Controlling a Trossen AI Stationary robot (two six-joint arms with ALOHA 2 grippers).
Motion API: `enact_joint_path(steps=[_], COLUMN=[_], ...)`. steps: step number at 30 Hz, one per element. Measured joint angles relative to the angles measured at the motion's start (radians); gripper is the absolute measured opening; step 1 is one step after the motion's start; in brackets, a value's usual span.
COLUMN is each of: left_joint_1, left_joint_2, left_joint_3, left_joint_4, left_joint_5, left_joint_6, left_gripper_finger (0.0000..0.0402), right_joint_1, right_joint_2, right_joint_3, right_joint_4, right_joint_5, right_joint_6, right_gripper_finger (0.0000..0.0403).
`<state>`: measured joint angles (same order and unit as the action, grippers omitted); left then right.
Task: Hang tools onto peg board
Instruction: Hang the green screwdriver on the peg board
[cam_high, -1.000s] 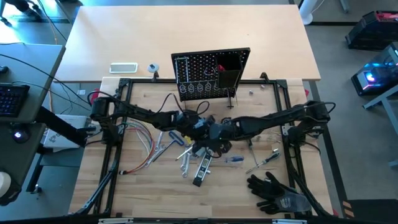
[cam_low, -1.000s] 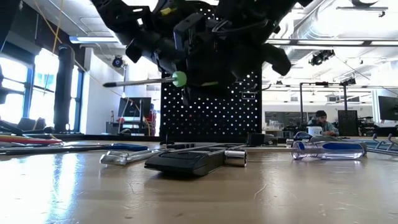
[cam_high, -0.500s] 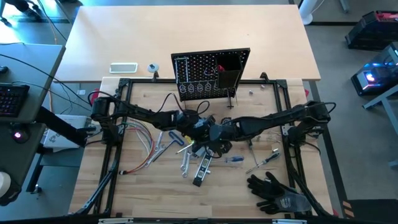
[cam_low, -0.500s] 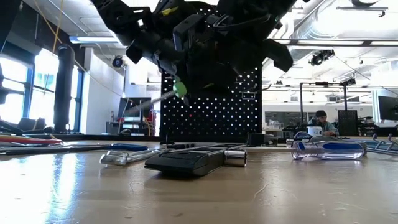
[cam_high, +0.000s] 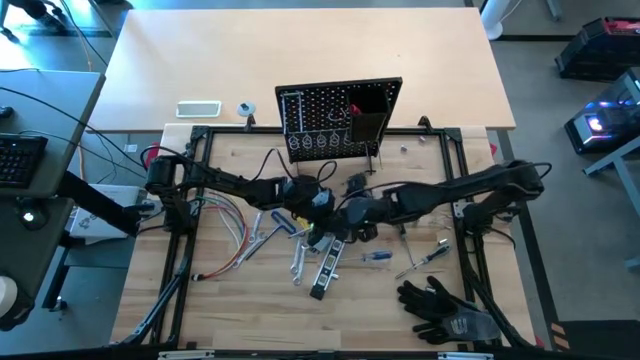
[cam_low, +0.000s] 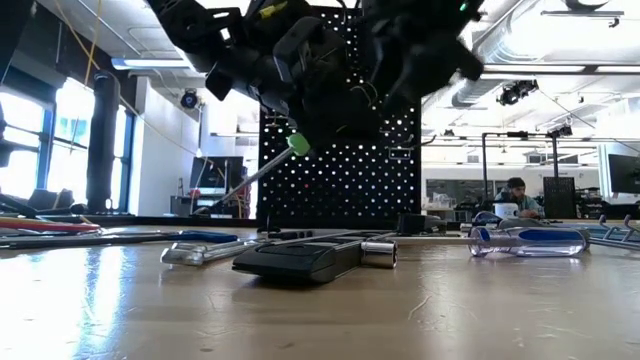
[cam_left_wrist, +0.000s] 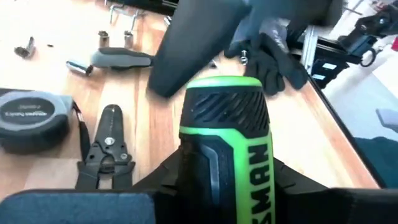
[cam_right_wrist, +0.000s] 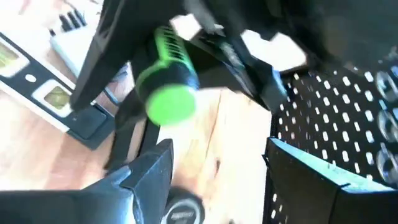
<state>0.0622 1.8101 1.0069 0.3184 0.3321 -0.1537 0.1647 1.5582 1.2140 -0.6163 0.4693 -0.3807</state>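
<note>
The peg board (cam_high: 340, 120) is a black rectangular panel of evenly spaced round holes, standing upright on thin metal legs at the far edge of the wooden surface (cam_high: 250, 290). A black box bin (cam_high: 366, 124) is mounted on its front face.

The left gripper (cam_high: 318, 213) hangs just in front of the peg board, above the surface. Its fingers (cam_left_wrist: 168, 180) are closed on the green screwdriver (cam_left_wrist: 231, 149), clamping the ribbed green and black handle from both sides. In the low view the screwdriver (cam_low: 255, 170) is held clear of the surface, its rounded green butt uppermost and its thin metal shaft slanting downward.

The right gripper (cam_high: 352, 211) is just beside the left gripper, also in front of the peg board. Its dark fingers (cam_right_wrist: 146, 168) stand apart and hold nothing; the round green butt of the screwdriver (cam_right_wrist: 168, 99) lies just beyond them.

The remaining tools lie flat on the surface in front of the peg board, below and around both grippers:
- a black-silver bar (cam_high: 325, 268), long and rectangular;
- silver wrenches (cam_high: 296, 260) beside the bar;
- a blue-handled driver (cam_high: 376, 256) with a clear grip;
- black pliers (cam_left_wrist: 106, 149) beside a round grey tape measure (cam_left_wrist: 31, 121).

A pair of black gloves (cam_high: 445, 312), soft and crumpled, lies well apart from the peg board near the front right corner. A bundle of coloured wires (cam_high: 225, 235) curves across the surface to the front left of the board.
</note>
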Motion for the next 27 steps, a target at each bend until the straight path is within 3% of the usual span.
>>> enact_joint_path(steps=[7,16,22,27], left_joint_1=[0.001,-0.005,-0.01,-0.012], left_joint_2=[-0.003,-0.07,-0.166,-0.265], left_joint_3=[0.0,0.0,0.0,0.0], left_joint_4=[0.103,0.252,0.332,0.368], left_joint_5=[-0.001,-0.017,-0.035,-0.057], left_joint_6=[0.046,0.155,0.255,0.354], left_gripper_finger=[0.0092,0.0092,0.0092,0.0092], right_joint_1=[0.051,0.13,0.152,0.152], right_joint_2=[-0.15,-0.254,-0.27,-0.27], right_joint_3=[0.0,-0.001,-0.001,-0.002], right_joint_4=[-0.121,-0.204,-0.164,-0.062], right_joint_5=[-0.003,-0.006,-0.02,-0.092], right_joint_6=[0.222,0.378,0.403,0.357], right_gripper_finger=[0.025,0.0251,0.0252,0.0252])
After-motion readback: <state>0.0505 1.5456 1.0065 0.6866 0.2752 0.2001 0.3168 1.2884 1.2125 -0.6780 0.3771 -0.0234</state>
